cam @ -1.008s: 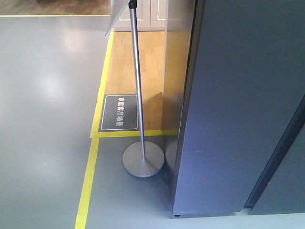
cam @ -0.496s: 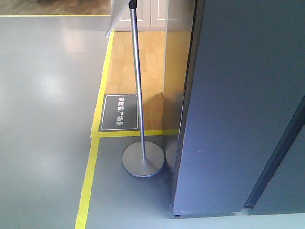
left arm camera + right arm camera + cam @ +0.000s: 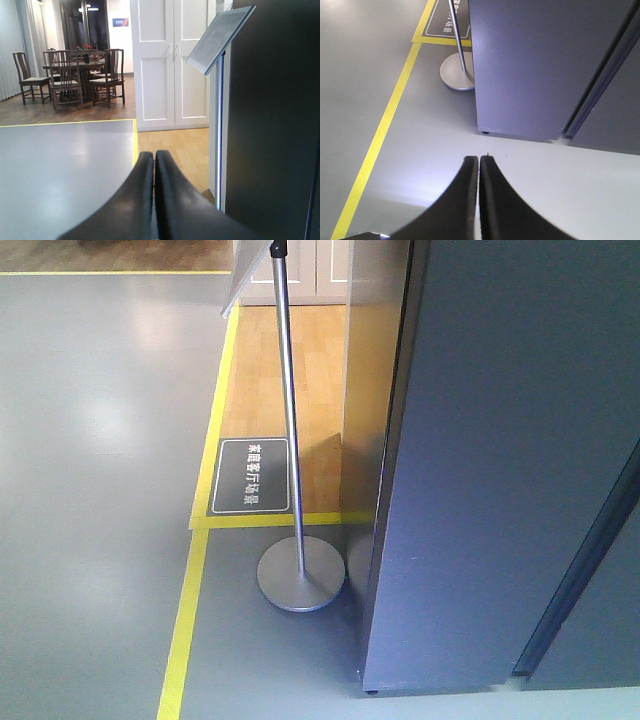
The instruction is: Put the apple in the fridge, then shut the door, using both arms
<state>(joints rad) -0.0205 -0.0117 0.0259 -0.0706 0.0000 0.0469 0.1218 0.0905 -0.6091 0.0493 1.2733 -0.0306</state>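
Note:
The fridge [image 3: 500, 460] fills the right of the front view as a tall dark grey block standing on the floor. It shows again in the right wrist view [image 3: 530, 65] and as a dark wall in the left wrist view [image 3: 270, 125]. A dark slanted gap [image 3: 580, 570] separates it from a second grey panel; I cannot tell whether that panel is the door. No white interior shows. The apple is out of view. My left gripper [image 3: 154, 155] is shut with nothing in it, out over the grey floor. My right gripper [image 3: 479, 159] is shut and empty, pointing down at the pale floor before the fridge.
A sign stand with a metal pole [image 3: 290, 410] and round base [image 3: 300, 576] stands just left of the fridge. Yellow floor tape [image 3: 185, 625] borders a wooden floor patch with a dark label [image 3: 250, 476]. White cupboard doors [image 3: 170, 60] and a dining table with chairs [image 3: 75, 75] are farther off.

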